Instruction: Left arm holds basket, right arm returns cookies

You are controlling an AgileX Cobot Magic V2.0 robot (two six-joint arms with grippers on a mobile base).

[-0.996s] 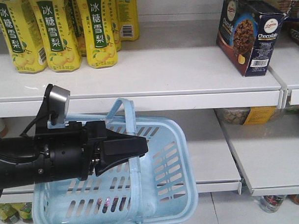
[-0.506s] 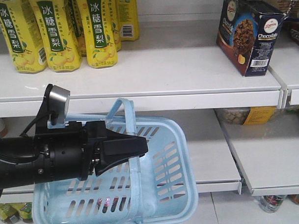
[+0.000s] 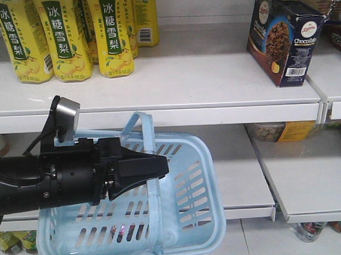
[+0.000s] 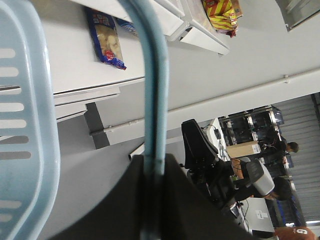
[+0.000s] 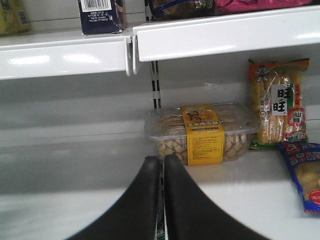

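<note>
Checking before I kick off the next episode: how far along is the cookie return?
Looks essentially done. The cookies stand upright on the upper shelf, with nothing touching them. In hand: the left hand is shut on a hoop handle of the basket, which hangs in front of the shelves. The right hand is shut and empty, low before a clear biscuit pack. Left: nothing obvious, perhaps only retracting.

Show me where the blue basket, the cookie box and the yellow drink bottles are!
basket [image 3: 208,160]: front view, right rim.
cookies [image 3: 285,37]: front view, on the box's front, upper shelf.
yellow drink bottles [image 3: 116,37]: front view, on one bottle's label.
</note>
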